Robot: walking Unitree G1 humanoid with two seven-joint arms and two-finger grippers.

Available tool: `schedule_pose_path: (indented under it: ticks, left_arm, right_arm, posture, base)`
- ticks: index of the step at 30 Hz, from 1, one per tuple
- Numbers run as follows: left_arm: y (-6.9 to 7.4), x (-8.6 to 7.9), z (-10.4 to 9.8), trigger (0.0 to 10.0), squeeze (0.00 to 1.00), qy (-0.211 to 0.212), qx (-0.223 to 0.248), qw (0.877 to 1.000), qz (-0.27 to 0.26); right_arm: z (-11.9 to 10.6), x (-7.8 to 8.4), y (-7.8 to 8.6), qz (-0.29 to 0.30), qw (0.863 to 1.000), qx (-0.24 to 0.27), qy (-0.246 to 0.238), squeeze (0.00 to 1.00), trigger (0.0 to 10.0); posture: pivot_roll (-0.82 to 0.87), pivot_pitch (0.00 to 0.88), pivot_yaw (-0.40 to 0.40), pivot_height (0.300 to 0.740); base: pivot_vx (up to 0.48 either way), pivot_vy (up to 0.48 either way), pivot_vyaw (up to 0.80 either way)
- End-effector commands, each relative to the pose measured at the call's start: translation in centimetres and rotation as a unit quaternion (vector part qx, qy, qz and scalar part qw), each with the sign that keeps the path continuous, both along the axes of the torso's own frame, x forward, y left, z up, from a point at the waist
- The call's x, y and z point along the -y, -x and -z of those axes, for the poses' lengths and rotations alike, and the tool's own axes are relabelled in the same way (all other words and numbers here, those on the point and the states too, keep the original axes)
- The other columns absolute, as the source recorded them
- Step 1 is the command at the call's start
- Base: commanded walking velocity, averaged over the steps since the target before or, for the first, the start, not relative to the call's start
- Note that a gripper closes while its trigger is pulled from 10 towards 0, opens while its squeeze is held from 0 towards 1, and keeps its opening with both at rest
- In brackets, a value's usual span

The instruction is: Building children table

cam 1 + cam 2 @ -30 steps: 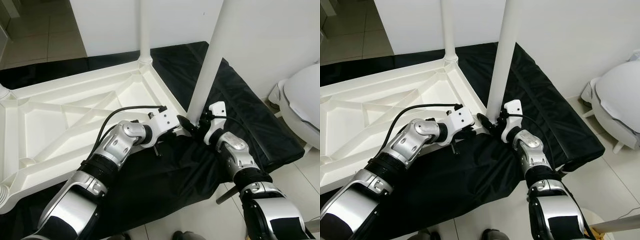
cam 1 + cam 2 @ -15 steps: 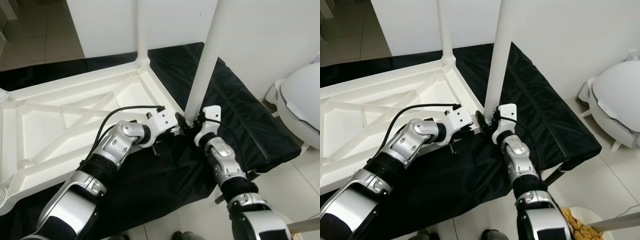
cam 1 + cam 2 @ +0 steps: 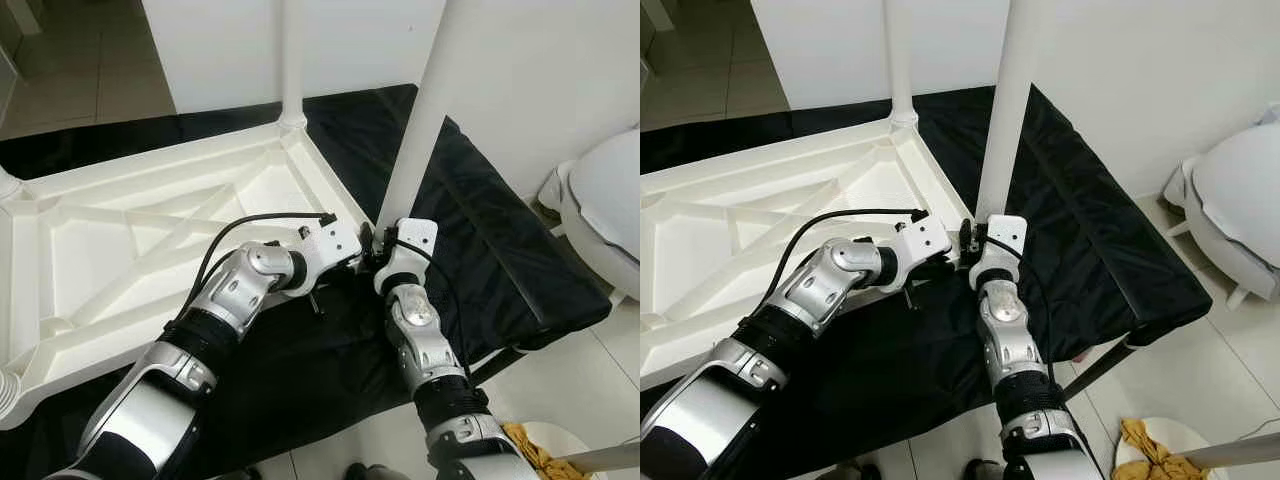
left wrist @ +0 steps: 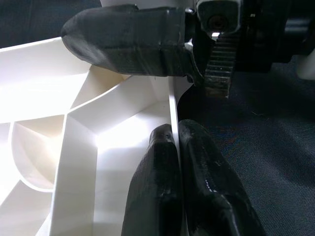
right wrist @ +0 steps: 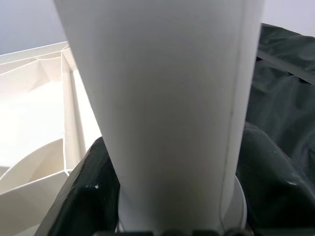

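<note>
While upturned ribbed white tabletop lies flat, right gripper clasps upright leg; left gripper pinches rim.

This is looking like a room in a home. Pale floor tiles are showing beyond the left claw, and a plain white wall is rising just behind the right claw. Off to that claw's right a white chair is standing on the tiles. A black cloth is lying spread under both claws, and a yellow rag is lying in a white tub on the floor near the right arm.
</note>
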State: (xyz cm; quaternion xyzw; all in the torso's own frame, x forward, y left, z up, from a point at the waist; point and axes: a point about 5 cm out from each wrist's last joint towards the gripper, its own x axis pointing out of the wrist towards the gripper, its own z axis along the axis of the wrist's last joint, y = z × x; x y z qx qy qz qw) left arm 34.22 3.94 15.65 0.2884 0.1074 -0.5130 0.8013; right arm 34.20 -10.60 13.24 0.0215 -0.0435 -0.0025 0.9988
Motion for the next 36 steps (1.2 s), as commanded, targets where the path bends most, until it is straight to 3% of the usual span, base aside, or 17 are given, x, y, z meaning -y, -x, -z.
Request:
schedule_pose_path:
  ticks: [1,4,5,10,11,19,20,22,23,24,31,36]
  left_arm:
    - [-0.2,-1.5,1.6,10.0,0.0,-0.041,-0.016,0.999,-0.027]
    - [-0.2,-1.6,1.7,10.0,0.0,-0.042,-0.017,0.999,-0.027]
    - [-0.3,-1.6,1.6,10.0,0.0,-0.042,-0.016,0.999,-0.028]
    - [-0.4,-1.6,1.5,10.0,0.0,-0.041,-0.015,0.999,-0.03]
    - [-0.4,-1.6,1.5,10.0,0.0,-0.04,-0.015,0.999,-0.03]
    - [-0.3,-1.5,1.6,10.0,0.0,-0.041,-0.014,0.999,-0.026]
    - [-0.3,-1.5,1.6,10.0,0.0,-0.042,-0.014,0.999,-0.026]
    - [-0.3,-1.5,1.6,10.0,0.0,-0.042,-0.014,0.999,-0.026]
    - [-0.3,-1.5,1.6,10.0,0.0,-0.043,-0.013,0.999,-0.026]
    - [-0.3,-1.6,1.6,10.0,0.0,-0.043,-0.013,0.999,-0.026]
    - [-0.3,-1.6,1.5,10.0,0.0,-0.044,-0.011,0.999,-0.025]
    - [-0.3,-1.6,1.5,10.0,0.0,-0.046,-0.011,0.999,-0.024]
  right_arm:
    - [3.2,1.4,0.8,0.039,0.996,-0.076,0.008,0.0,0.0]
    - [3.1,1.3,1.0,0.044,0.996,-0.078,0.007,0.0,0.0]
    - [2.7,1.1,1.0,0.038,0.997,-0.067,0.014,0.0,10.0]
    - [2.2,1.3,0.9,0.037,0.997,-0.055,0.029,0.0,10.0]
    - [2.1,1.6,0.8,0.034,0.998,-0.05,0.025,1.0,10.0]
    - [1.3,3.3,0.4,0.012,0.999,-0.025,0.036,1.0,10.0]
    - [1.1,3.4,0.3,-0.003,0.999,-0.021,0.036,0.71,10.0]
    - [0.9,3.5,0.2,-0.013,0.999,-0.018,0.037,0.71,10.0]
    - [0.6,3.5,0.1,-0.035,0.999,-0.01,0.036,0.0,10.0]
    - [0.2,3.6,-0.1,-0.07,0.997,0.004,0.036,0.0,10.0]
    - [-0.4,4.1,-0.2,-0.154,0.986,0.028,0.06,0.0,10.0]
    - [-0.4,4.6,0.0,-0.247,0.966,0.029,0.077,0.0,10.0]
  posture:
    - [-0.08,0.088,0.026,0.74]
    - [-0.08,0.081,0.024,0.74]
    - [-0.08,0.072,0.019,0.74]
    - [-0.07,0.064,0.017,0.74]
    - [-0.07,0.062,0.018,0.74]
    - [-0.07,0.055,0.009,0.74]
    - [-0.07,0.052,0.01,0.74]
    - [-0.07,0.052,0.01,0.74]
    - [-0.06,0.049,0.009,0.74]
    - [-0.06,0.046,0.01,0.74]
    - [-0.06,0.045,0.013,0.74]
    - [-0.06,0.045,0.017,0.74]
  base:
    - [0.0,0.0,0.0]
    - [0.0,0.0,0.0]
    - [0.0,0.0,0.0]
    - [0.0,0.0,0.0]
    - [0.0,0.0,0.0]
    - [0.0,0.0,0.0]
    - [0.0,0.0,0.0]
    - [0.0,0.0,0.0]
    - [0.0,0.0,0.0]
    - [0.0,0.0,0.0]
    - [0.0,0.0,0.0]
    - [0.0,0.0,0.0]
